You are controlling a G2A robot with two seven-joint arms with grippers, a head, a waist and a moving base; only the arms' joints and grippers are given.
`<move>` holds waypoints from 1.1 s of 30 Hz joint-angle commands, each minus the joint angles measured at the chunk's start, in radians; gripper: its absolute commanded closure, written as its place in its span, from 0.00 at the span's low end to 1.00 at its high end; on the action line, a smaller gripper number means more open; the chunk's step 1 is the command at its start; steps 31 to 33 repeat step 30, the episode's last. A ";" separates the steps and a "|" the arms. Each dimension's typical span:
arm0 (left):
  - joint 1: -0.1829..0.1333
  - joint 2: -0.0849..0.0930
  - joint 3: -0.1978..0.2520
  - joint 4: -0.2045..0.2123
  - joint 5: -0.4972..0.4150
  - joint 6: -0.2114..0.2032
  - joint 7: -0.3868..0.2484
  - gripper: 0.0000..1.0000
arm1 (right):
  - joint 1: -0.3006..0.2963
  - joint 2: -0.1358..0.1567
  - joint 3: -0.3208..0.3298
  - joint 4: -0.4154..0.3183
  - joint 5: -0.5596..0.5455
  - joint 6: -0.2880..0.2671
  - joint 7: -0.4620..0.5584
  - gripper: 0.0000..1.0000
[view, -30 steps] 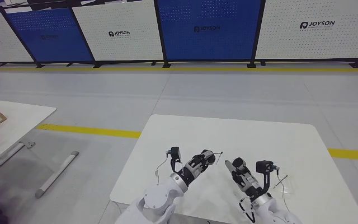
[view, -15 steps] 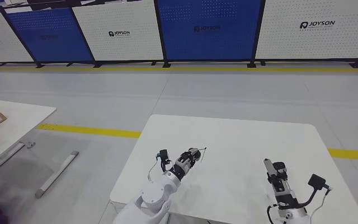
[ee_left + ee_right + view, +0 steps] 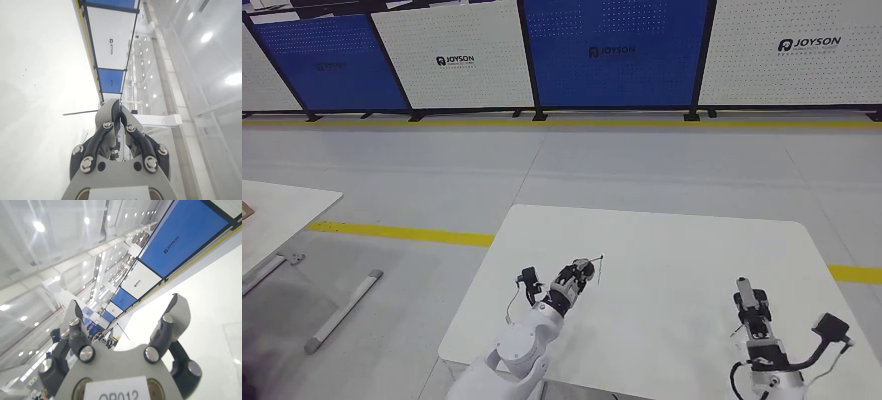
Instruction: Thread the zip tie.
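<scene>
White table (image 3: 662, 240) sits down at 6 o'clock, second table (image 3: 282, 215) pokes in at 9, yellow line (image 3: 402, 233) on the floor between them, blue-and-white panels (image 3: 612, 50) along 12.

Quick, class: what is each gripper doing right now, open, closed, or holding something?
Left gripper: closed on the zip tie.
Right gripper: open, holding nothing.

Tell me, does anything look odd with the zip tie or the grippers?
One thing: the zip tie is pinched only in the shut left gripper, with one end sticking out sideways into the air. The right gripper is open and empty, well apart from it over the table, which looks odd for threading.
</scene>
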 commanded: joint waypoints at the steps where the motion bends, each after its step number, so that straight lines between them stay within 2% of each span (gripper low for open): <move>1: -0.003 -0.002 -0.001 0.008 0.015 -0.006 0.034 1.00 | -0.011 -0.001 0.013 -0.013 0.030 0.011 -0.012 0.00; 4: -0.011 -0.007 0.005 0.035 0.070 -0.020 0.104 1.00 | -0.026 -0.005 0.029 -0.028 0.069 0.048 -0.042 0.00; 6: -0.020 -0.009 0.008 0.048 0.088 -0.026 0.120 1.00 | -0.029 -0.006 0.032 -0.033 0.081 0.057 -0.047 0.00; 33: -0.020 -0.009 0.008 0.048 0.088 -0.026 0.120 1.00 | -0.029 -0.006 0.032 -0.033 0.081 0.057 -0.047 0.00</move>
